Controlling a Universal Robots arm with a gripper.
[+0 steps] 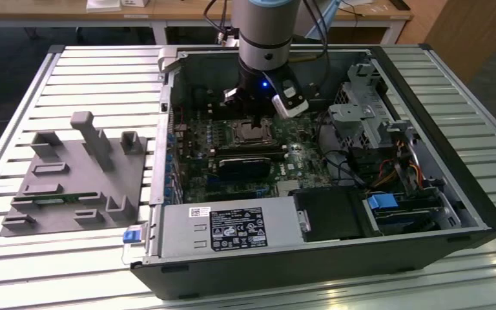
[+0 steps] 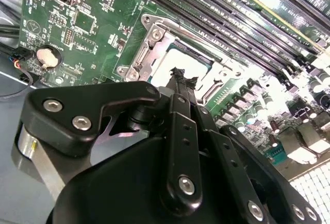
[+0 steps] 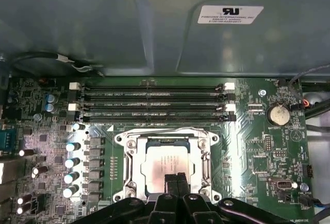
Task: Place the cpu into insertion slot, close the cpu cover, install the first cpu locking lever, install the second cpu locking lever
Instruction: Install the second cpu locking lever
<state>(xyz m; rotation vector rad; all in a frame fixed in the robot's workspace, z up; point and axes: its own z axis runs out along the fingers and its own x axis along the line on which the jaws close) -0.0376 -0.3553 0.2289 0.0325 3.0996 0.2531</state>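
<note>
Lying open on the slatted table (image 1: 75,71), computer case (image 1: 454,194) exposes green board (image 3: 258,147). Cover (image 3: 167,136) is down over slot; chip (image 3: 167,163) sits inside its window. Gripper (image 3: 176,178), fingers pressed together, empty, rests over chip.

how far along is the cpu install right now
Done: the cpu sits in the insertion slot, and the cpu cover looks closed down around it, its window framing the chip. In hand: the gripper is shut with its tips right at the cpu's edge, holding nothing visible. Left: the locking levers; whether either is latched can't be told from these views.
</note>
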